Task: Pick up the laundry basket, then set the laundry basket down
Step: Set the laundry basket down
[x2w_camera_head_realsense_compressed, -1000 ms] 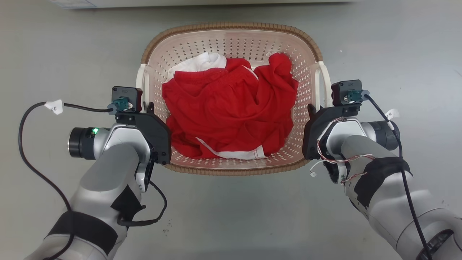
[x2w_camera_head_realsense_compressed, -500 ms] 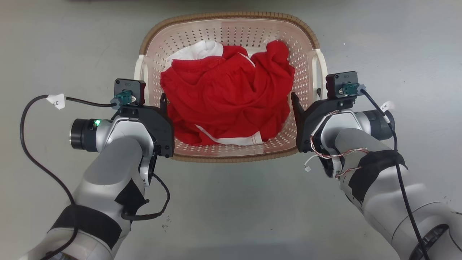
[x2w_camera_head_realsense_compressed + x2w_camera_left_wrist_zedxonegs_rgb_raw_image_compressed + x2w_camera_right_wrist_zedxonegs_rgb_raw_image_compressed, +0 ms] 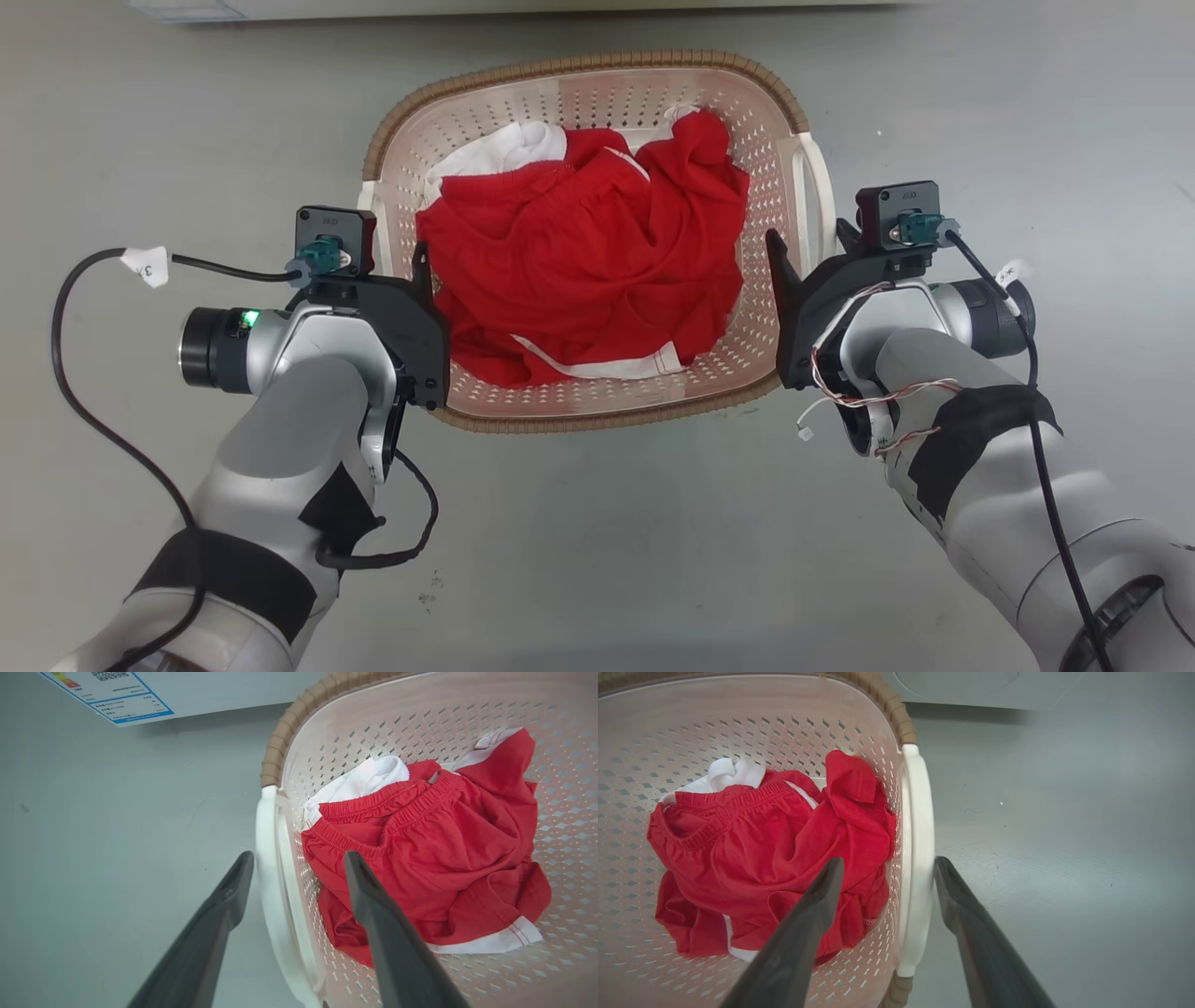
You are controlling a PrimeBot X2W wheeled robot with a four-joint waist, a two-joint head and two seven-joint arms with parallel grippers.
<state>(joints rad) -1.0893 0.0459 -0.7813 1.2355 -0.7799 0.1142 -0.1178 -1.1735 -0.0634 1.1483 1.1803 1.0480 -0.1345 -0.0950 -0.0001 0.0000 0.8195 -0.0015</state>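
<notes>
Laundry basket (image 3: 579, 67): pale pink, brown-rimmed, lying between the two grippers above the grey floor (image 3: 597, 541), containing a red garment (image 3: 579, 261) over a white one (image 3: 499, 151). Left gripper (image 3: 299, 858): fingers apart, astride the left white handle (image 3: 265, 868), one finger outside it, one inside above the red cloth. Right gripper (image 3: 888, 861): fingers apart, astride the right white handle (image 3: 917, 826), outer finger touching it, inner finger over the clothes.

We see a pale pink rounded plastic laundry basket (image 3: 597, 93) patterned with rows of small diamond holes, its woven-look rim (image 3: 579, 63) brown, its side handles (image 3: 920, 835) white. The crumpled red cloth shorts (image 3: 579, 271) carry white trim; the bunched cloth garment (image 3: 495, 154) is white; the floor (image 3: 187, 121) is plain grey.
</notes>
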